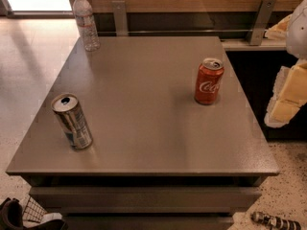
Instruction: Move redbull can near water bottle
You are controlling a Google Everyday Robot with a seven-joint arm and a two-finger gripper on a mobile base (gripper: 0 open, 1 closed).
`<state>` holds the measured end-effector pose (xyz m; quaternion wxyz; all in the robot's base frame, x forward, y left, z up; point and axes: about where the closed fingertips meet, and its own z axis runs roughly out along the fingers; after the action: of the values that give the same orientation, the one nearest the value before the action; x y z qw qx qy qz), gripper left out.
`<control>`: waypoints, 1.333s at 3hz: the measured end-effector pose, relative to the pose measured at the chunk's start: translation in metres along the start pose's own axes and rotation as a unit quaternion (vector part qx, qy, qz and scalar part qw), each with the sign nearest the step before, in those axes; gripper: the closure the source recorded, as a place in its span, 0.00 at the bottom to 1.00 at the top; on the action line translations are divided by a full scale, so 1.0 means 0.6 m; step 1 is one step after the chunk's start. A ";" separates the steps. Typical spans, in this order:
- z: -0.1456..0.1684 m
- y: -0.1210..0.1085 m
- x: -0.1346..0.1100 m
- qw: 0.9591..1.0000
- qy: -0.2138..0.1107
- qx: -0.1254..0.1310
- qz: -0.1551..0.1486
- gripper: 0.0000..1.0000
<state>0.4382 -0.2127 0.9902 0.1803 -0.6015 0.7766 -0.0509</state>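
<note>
The redbull can (73,121) is slim and silver with blue patches. It stands upright near the front left of the grey table (144,128). The water bottle (86,22) is clear with a white cap and stands upright at the table's far left corner, well apart from the can. My gripper (284,110) hangs off the right edge of the table, at the right border of the view, far from both. It holds nothing that I can see.
A red Coca-Cola can (208,82) stands upright on the right half of the table. A wooden wall with metal brackets (261,20) runs behind the table. The floor lies to the left. Small objects (276,220) lie on the floor at front right.
</note>
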 end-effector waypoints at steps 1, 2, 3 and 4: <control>0.002 0.002 -0.004 1.000 -0.005 -0.002 -0.001 0.00; 0.013 0.018 -0.036 0.999 -0.042 -0.016 -0.005 0.00; 0.077 0.050 -0.107 0.985 -0.167 -0.042 0.001 0.00; 0.107 0.062 -0.159 0.964 -0.261 -0.054 0.009 0.00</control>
<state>0.4460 -0.1029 0.9405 0.3449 -0.5960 0.7092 0.1513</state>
